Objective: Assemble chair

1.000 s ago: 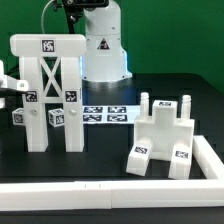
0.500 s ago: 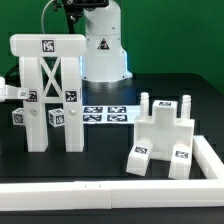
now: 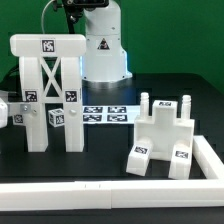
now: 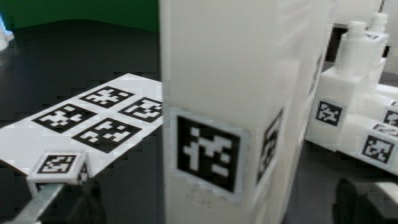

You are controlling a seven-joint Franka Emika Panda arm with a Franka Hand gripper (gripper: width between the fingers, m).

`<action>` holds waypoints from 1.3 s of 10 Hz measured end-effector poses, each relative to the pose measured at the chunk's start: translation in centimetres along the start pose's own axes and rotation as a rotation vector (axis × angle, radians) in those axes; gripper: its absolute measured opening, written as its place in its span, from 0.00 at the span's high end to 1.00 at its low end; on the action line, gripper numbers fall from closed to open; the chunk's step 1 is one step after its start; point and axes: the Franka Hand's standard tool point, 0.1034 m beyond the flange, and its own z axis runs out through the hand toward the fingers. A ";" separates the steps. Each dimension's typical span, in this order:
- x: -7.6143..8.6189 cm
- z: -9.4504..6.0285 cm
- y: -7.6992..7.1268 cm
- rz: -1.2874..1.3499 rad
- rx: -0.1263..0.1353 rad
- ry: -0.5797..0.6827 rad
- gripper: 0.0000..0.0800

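A tall white chair part (image 3: 48,88) with an X brace and square tags stands upright at the exterior view's left. My gripper (image 3: 4,110) shows only as a white hand at that view's left edge, beside the part's left post. In the wrist view this post (image 4: 228,110) fills the middle, and my gripper (image 4: 210,212) is open with a dark finger on each side of it and a gap to each. A second chair part (image 3: 160,135), blocky with pegs and legs, stands at the exterior view's right and appears in the wrist view as the blocky part (image 4: 365,105).
The marker board (image 3: 106,113) lies flat behind and between the two parts and shows as the marker board (image 4: 103,115) in the wrist view. A small tagged cube (image 4: 59,167) sits next to it. A white rail (image 3: 110,190) bounds the table's front and right.
The white gripper hand at the exterior view's left edge has moved down along the tall part's left post. Both chair parts stay where they were.
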 end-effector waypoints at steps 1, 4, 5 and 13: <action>0.2 -0.1 0.1 0.040 0.016 -0.006 0.19; 1.3 0.1 -0.1 0.088 0.024 0.025 0.19; 1.5 0.4 -0.4 0.090 0.023 0.035 0.19; 1.9 2.7 -2.3 0.087 -0.013 0.052 0.19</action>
